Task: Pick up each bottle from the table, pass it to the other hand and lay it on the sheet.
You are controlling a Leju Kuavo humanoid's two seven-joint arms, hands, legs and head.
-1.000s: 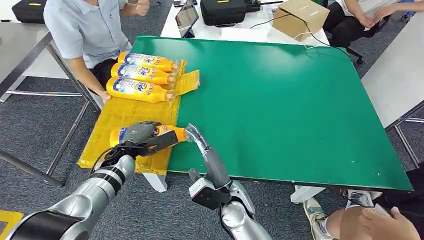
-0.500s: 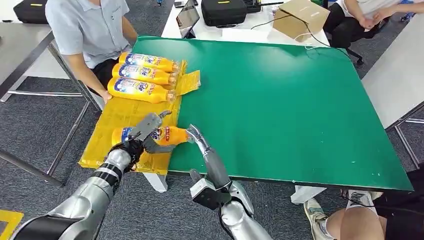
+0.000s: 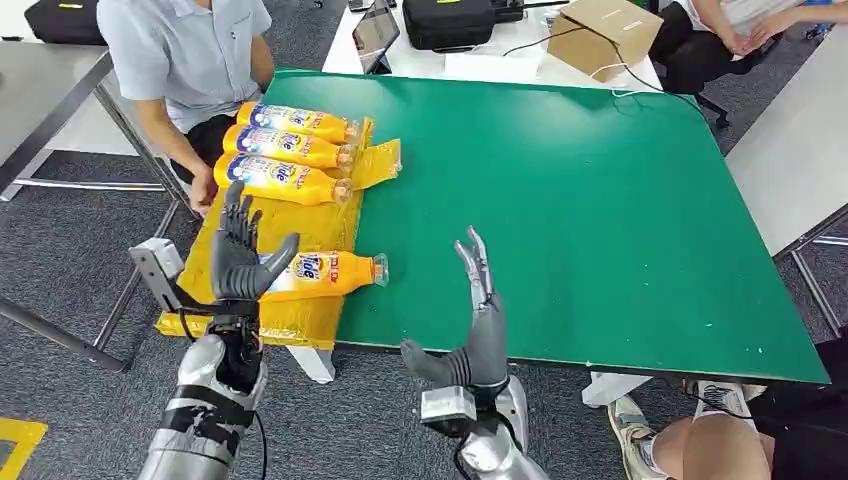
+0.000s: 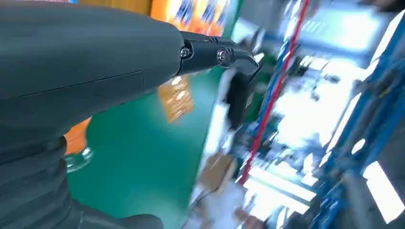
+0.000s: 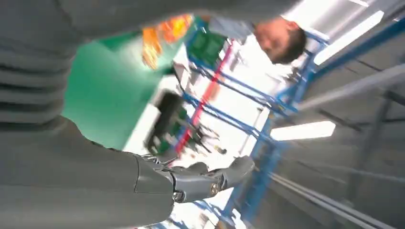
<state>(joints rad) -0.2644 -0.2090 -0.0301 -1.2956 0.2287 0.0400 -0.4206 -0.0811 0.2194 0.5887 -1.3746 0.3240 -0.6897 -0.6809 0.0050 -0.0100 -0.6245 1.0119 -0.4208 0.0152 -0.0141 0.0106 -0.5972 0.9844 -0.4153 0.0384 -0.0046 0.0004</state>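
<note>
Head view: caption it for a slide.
Both hands, left hand and right hand, raised open; four bottles lie on the yellow sheet.

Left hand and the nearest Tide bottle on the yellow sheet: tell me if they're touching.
No. In the head view the raised, spread left hand overlaps the Tide bottle lying on the yellow sheet, but is well above it.

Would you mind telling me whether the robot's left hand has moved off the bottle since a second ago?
Yes. The left hand has let go and lifted, fingers spread, while the nearest bottle lies on the yellow sheet.
</note>
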